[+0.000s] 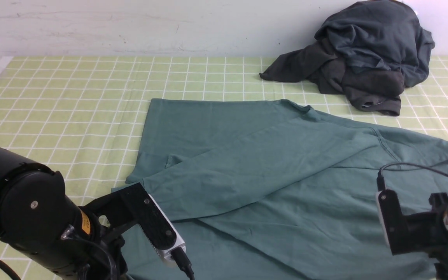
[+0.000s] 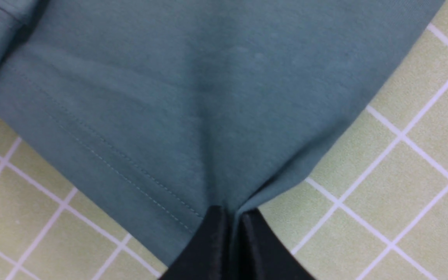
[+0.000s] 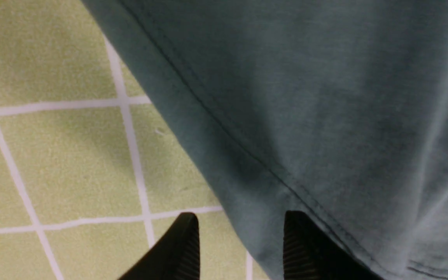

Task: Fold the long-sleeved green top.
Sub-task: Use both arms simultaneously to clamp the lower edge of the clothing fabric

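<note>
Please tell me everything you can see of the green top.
The top is muted teal-green, soft knit fabric with stitched hems. It lies spread on the checked cloth, one long sleeve folded diagonally across the body, with creases. The left gripper is shut on a hem corner; the right gripper stands open at another stitched edge.
</note>
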Available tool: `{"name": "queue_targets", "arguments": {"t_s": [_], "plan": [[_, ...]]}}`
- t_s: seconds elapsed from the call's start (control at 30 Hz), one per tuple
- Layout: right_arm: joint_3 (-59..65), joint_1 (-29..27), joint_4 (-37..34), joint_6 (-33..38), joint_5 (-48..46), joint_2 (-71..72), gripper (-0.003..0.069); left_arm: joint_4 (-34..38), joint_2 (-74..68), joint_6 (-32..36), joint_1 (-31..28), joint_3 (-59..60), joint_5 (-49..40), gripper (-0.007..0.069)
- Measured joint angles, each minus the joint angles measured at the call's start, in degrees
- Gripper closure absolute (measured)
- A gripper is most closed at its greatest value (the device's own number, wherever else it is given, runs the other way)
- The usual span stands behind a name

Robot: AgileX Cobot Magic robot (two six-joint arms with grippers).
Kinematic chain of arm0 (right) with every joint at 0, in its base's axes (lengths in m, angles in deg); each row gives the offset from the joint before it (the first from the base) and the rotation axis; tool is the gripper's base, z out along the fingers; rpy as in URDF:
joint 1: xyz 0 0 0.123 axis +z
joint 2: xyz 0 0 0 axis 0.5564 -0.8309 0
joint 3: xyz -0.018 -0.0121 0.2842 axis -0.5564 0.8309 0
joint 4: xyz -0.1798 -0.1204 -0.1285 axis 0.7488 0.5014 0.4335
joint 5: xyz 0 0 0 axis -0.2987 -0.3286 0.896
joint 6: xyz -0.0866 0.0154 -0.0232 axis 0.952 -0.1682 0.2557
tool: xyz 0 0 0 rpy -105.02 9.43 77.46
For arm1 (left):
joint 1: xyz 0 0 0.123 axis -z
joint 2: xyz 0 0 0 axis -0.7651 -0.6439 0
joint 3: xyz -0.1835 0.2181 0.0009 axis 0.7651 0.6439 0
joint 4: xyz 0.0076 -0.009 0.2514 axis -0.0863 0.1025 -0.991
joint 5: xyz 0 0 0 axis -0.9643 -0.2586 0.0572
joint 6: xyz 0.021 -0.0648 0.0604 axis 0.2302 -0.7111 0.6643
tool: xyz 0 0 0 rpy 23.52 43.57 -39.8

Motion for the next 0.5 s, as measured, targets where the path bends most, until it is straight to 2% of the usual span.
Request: {"name": "queue_targets", "arguments": {"t_s": [0.2,0.33,0.37,0.47,0.5], "plan": [[-0.4,0.0,1.9,0.0,2.2,-3.4,0.0426,0.1,0.0,0.0,0.0,0.0,-0.1,0.0615],[-0.8,0.0,1.4,-0.4,2.8,-3.9,0.0521,0.1,0.1,0.0,0.0,0.0,-0.1,0.0615],[-0.9,0.0,1.3,-0.4,2.7,-3.9,0.0526,0.1,0.1,0.0,0.0,0.0,-0.1,0.0615],[-1.1,0.0,-0.5,-4.8,2.9,-3.5,0.063,0.2,0.1,-1.3,0.0,0.0,-0.8,0.0615],[-1.1,0.0,-1.9,-7.3,2.8,-3.2,0.0643,0.2,0.1,-1.8,0.0,0.0,-1.4,0.0615]]}}
